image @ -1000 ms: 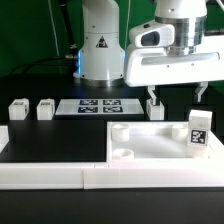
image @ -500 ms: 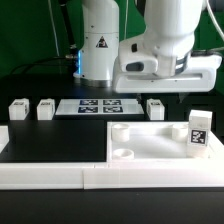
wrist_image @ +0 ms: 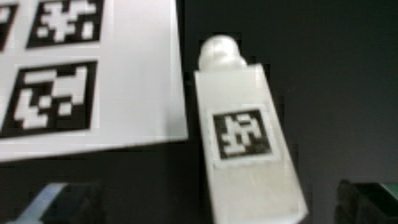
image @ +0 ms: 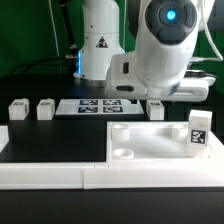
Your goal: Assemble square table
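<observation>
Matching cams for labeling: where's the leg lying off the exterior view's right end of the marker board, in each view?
Exterior view: the leg lies just past the marker board's right end, below the arm.
Wrist view: the leg fills the centre, tag facing the camera, beside the marker board's edge.
Shared landmark: the marker board.

You see smooth white plastic on the slab (image: 150, 137) and legs (image: 18, 110), a matt black surface (image: 55, 140), and a glossy arm shell (image: 165, 45).
</observation>
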### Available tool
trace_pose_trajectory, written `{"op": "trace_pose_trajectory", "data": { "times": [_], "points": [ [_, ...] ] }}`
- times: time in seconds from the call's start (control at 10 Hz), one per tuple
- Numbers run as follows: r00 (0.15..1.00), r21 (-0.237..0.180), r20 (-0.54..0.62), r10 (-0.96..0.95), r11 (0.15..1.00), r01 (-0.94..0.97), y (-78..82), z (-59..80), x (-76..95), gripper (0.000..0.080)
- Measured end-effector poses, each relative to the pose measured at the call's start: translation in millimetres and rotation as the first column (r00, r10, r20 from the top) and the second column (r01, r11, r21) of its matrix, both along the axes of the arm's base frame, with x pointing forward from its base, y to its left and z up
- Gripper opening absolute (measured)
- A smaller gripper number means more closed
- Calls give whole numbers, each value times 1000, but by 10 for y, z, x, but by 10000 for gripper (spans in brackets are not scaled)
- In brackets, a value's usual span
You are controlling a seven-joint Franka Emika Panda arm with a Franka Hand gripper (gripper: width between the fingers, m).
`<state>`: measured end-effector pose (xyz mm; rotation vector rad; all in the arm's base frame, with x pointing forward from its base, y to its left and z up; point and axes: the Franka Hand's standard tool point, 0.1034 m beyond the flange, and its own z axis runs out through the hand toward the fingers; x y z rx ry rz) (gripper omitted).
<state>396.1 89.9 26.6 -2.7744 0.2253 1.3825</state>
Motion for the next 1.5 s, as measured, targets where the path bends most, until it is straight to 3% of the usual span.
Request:
{"op": "trace_pose_trajectory", "data": {
  "times": [0.3, 0.6, 0.7, 0.8, 0.9, 1.5],
  "points": [
    [997, -58, -39, -62, 997, 59, 247, -141, -183, 649],
    [997, -62, -48, -64, 996, 61, 228, -169, -203, 636],
    [997, -62, -48, -66, 996, 63, 218, -169, -201, 467],
    [997, -62, -48, -67, 996, 64, 212, -169, -199, 467],
    [997, -62, -48, -69, 996, 65, 204, -170, -197, 283],
    [996, -63, -47, -80, 995, 77, 159, -169, -183, 289]
  ]
}}
